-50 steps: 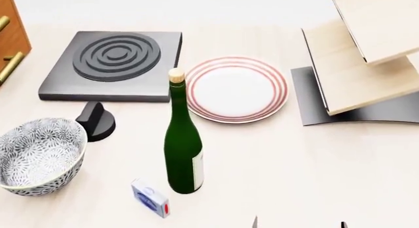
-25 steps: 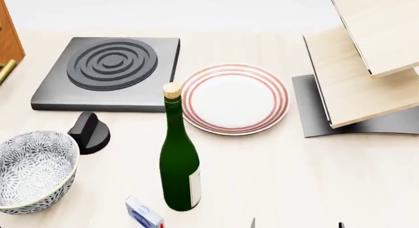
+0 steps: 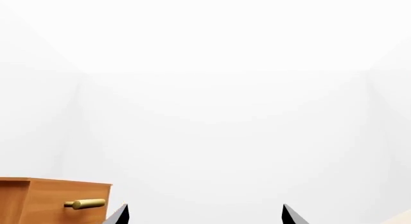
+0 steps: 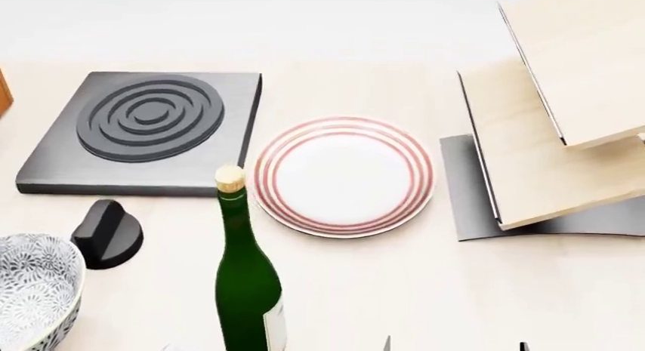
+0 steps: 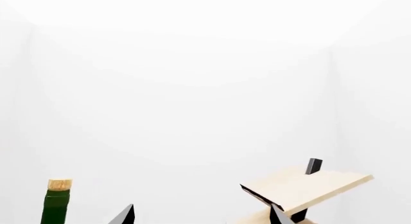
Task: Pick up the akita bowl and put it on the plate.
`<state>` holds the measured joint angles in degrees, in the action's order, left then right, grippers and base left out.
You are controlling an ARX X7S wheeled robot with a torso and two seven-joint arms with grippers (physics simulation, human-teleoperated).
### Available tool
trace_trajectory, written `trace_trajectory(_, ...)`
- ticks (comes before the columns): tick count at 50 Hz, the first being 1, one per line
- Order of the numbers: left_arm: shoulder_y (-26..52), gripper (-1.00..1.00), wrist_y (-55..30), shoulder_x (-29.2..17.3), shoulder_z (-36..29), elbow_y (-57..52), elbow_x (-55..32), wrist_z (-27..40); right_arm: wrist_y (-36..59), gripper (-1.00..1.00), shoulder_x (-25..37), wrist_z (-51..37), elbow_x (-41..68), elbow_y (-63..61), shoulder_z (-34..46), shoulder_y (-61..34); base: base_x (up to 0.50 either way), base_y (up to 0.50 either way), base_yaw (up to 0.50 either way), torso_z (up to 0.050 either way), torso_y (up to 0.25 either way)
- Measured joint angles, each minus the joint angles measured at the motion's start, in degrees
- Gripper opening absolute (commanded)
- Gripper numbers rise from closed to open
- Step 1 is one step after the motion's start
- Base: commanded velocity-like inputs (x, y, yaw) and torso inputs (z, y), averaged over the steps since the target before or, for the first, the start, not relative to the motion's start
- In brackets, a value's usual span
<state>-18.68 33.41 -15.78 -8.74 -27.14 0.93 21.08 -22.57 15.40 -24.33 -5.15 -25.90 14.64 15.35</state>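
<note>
The akita bowl [image 4: 30, 290], white with a dense grey-black floral pattern, sits upright at the near left of the table, cut off by the head view's edge. The plate [image 4: 343, 175], white with red rim rings, lies in the middle with nothing on it. Only the two fingertips of my right gripper [image 4: 455, 346] show at the bottom of the head view, well right of the bowl. In its wrist view the right gripper [image 5: 200, 216] is open and holds nothing. My left gripper [image 3: 204, 215] is also open and holds nothing. It faces a white wall, and neither bowl nor plate shows there.
A green corked bottle [image 4: 247, 283] stands between bowl and plate, also seen as the bottle [image 5: 57, 200] in the right wrist view. A dark square burner [image 4: 146, 128] and a black knob [image 4: 106, 234] lie at the left. A tilted wooden shelf [image 4: 564, 117] stands at the right. A wooden drawer [image 3: 57, 200] sits by the left gripper.
The head view has shifted: everything slid down and left in it. The bowl is now partly cut off, the small blue box has left the view, and the drawer cabinet is nearly gone.
</note>
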Motion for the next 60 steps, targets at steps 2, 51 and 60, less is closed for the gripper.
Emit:
trace_trajectory(2,0.0,1.00,0.0,0.0,0.0,0.0,0.0,0.1,0.0,1.00,0.0,-0.1,0.0,0.0,0.0,0.0,0.23,-0.18,0.00,0.000,0.000)
trace_trajectory(51,0.2,1.00,0.4,-1.0,-0.8,0.6,0.2,1.4,-0.2,1.00,0.6,-1.9,-1.4,1.0,1.3,-0.6,0.23,-0.03,0.00,0.000,0.000)
trace_trajectory(60,0.3,1.00,0.3,-1.2,-0.9,0.6,0.2,1.7,-0.2,1.00,0.8,-2.0,-1.2,1.0,1.5,-0.7,0.23,0.00,0.00,0.000,0.002)
